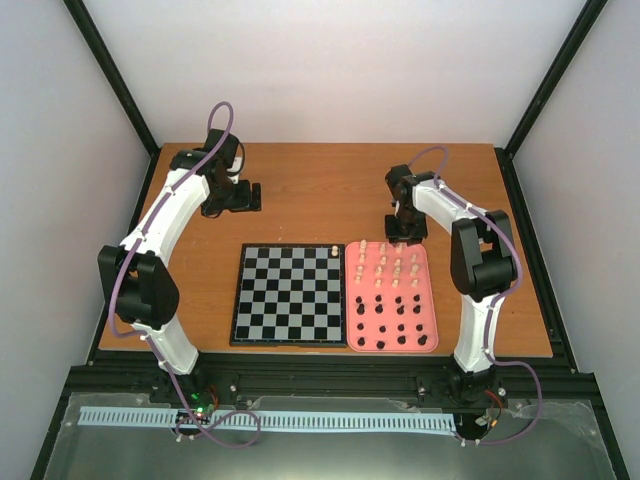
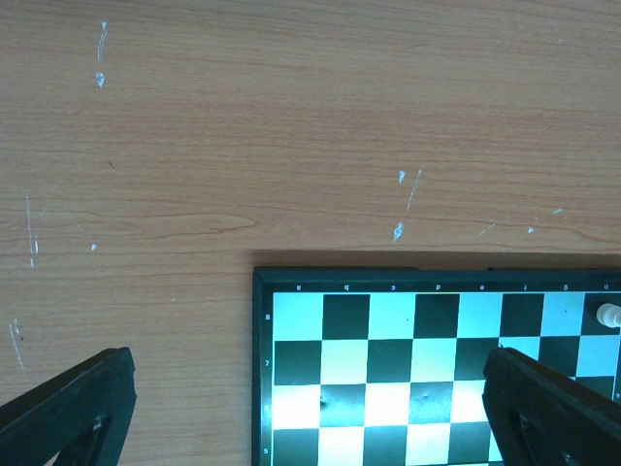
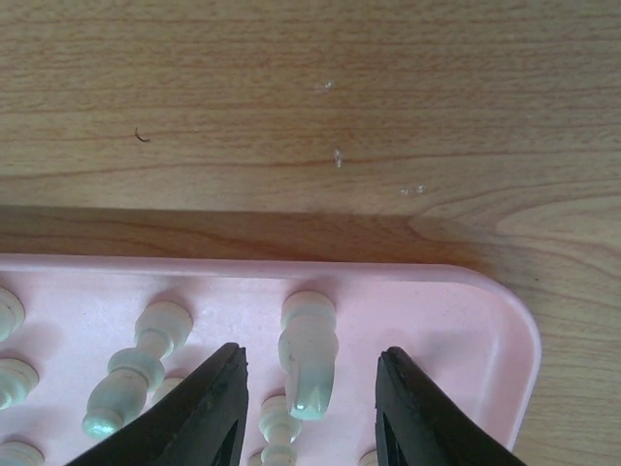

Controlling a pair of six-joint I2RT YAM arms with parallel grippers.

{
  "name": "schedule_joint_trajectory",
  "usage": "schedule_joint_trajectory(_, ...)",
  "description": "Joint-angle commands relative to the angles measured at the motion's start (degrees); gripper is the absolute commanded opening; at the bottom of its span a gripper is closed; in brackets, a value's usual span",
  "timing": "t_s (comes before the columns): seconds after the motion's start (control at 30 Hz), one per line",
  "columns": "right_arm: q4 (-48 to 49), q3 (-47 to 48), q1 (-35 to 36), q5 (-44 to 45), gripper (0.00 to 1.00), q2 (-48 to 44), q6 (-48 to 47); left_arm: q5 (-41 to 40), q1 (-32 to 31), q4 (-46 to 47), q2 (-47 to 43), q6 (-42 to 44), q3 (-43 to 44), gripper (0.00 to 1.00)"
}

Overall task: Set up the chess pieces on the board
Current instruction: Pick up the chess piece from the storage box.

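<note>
cream chess piece in the pink tray, squarely between the right jaws. they're released, a gap on each side, gripping nothing. more cream pieces sit just outside one jaw. the board lies under the left jaws, spread wide and empty, with a lone cream piece just past one tip. bare table ahead.

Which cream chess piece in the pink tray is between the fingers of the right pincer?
The cream piece nearest the pink tray's rounded corner: it sits midway between the fingertips of the right pincer, touching neither; its neighbour lies outside them.
</note>
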Motion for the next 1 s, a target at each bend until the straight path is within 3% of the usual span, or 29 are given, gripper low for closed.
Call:
schedule_joint_trajectory(0.0, 0.94, 0.09, -0.54, -0.82, 0.37, 1.59, -0.24, -0.20, -0.41, -0.47, -1.03, 0.30, 1.51, 1.00)
schedule_joint_trajectory(0.23, 0.93, 0.13, -0.54, -1.44, 0.37, 2.78, -0.81, -0.61, -0.41, -0.57, -1.01, 0.37, 1.44, 1.00)
schedule_joint_trajectory(0.33, 1.00, 0.01, -0.55, -1.18, 0.26, 3.04, -0.57, -0.60, -0.41, -0.58, -0.95, 0.38, 1.44, 1.00)
schedule_joint_trajectory(0.57, 0.64, -0.08, -0.56, -1.12, 0.24, 3.24, -0.78, -0.59, -0.43, -0.54, -0.68, 0.30, 1.59, 1.00)
schedule_joint_trajectory(0.87, -0.43, 0.55, -0.56, 0.85, 0.04, 2.29, -0.52, -0.45, -0.38, -0.48, -0.64, 0.29, 1.61, 1.00)
schedule_joint_trajectory(0.97, -2.26, 3.11, -0.55, 2.39, 0.03, 1.40, -0.63, -0.30, -0.41, -0.55, -0.58, 0.30, 1.76, 1.00)
